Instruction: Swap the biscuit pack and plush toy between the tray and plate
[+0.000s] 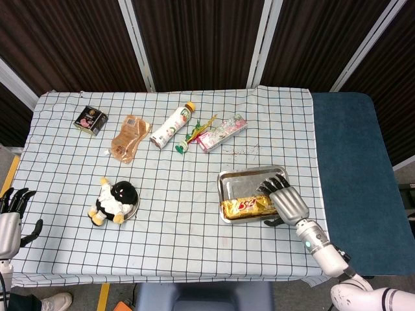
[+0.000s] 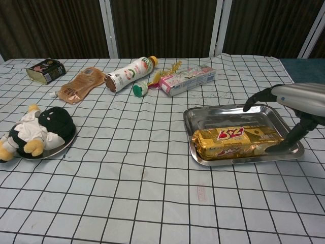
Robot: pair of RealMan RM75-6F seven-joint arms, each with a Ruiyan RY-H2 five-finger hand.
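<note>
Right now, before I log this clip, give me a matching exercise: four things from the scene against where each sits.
Things:
1. biscuit pack
2. plush toy
3. right hand
4. left hand

Places:
A. on the plate
B. over the table's left edge
C. lying in the tray
D. open over the tray's right end

Pairs: 1-C, 2-A, 3-D, 4-B

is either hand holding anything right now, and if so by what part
Nothing is held. The right hand hovers open over the right end of the biscuit pack in the tray; the left hand is open over the table's edge.
</note>
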